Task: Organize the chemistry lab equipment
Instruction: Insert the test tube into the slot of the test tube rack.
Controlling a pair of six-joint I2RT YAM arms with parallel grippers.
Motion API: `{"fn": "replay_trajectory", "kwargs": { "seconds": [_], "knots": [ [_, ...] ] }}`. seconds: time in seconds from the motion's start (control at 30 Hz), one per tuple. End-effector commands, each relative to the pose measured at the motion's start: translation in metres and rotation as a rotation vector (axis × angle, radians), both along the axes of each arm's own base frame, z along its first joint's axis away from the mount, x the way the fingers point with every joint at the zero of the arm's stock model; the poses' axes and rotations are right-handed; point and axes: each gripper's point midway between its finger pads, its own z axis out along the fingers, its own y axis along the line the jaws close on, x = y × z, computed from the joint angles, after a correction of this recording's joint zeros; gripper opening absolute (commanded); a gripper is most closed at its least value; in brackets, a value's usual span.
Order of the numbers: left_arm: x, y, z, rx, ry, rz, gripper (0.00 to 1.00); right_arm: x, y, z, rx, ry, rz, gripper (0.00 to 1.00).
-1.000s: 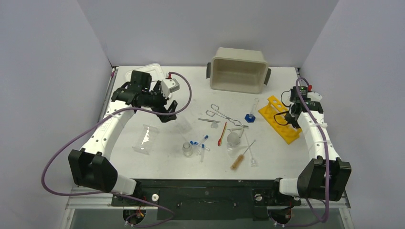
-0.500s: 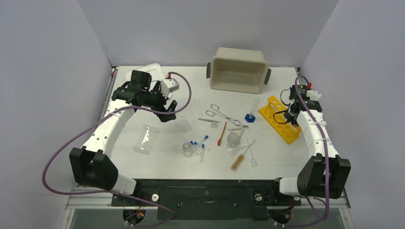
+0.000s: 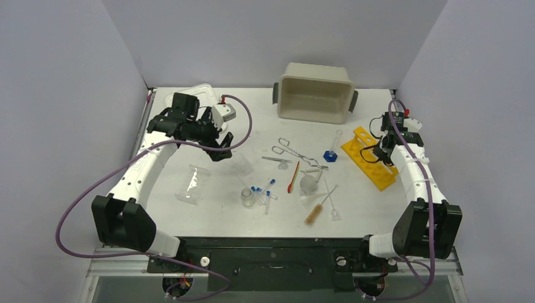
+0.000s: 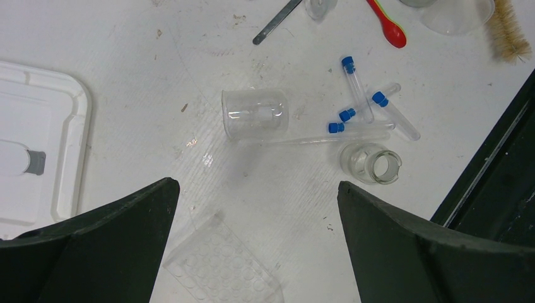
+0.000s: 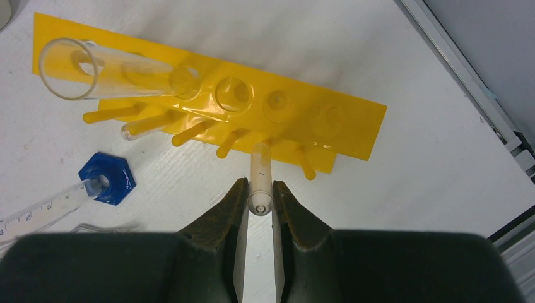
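White tabletop [image 3: 372, 205]: at its right edge, right jaws pinch a small test tube [image 5: 260, 180] at the yellow rack [image 5: 340, 120], probably aligning it with a hole; left jaws gape above a beaker [image 4: 254, 113].

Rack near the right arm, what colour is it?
The rack is bright yellow, clearest in the right wrist view.

The tub [image 3: 312, 108] stands behind the forceps [image 3: 296, 151] — rack [image 3: 369, 165] right, well plate [image 3: 192, 183] seemingly left.

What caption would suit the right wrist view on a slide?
Right gripper pinches a small clear tube at the yellow rack, beside a blue-based measuring cylinder.
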Motion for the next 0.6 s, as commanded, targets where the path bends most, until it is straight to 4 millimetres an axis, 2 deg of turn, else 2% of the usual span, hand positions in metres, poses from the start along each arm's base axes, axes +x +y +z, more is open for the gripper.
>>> {"fn": "replay_trajectory", "kwargs": {
  "seconds": [0.0,0.3,0.57],
  "knots": [
    [0.008,-0.003,0.02,-0.029,-0.059,-0.023,0.97,0.002,-0.002,-0.002,0.006,-0.01,-0.015,0.0],
    [0.007,-0.002,0.017,-0.03,-0.053,-0.022,0.97,-0.004,0.002,0.014,0.013,-0.044,-0.002,0.0],
    [0.007,-0.002,0.018,-0.032,-0.055,-0.02,0.97,-0.011,0.003,0.017,0.013,-0.043,0.008,0.0]
  ]
}}
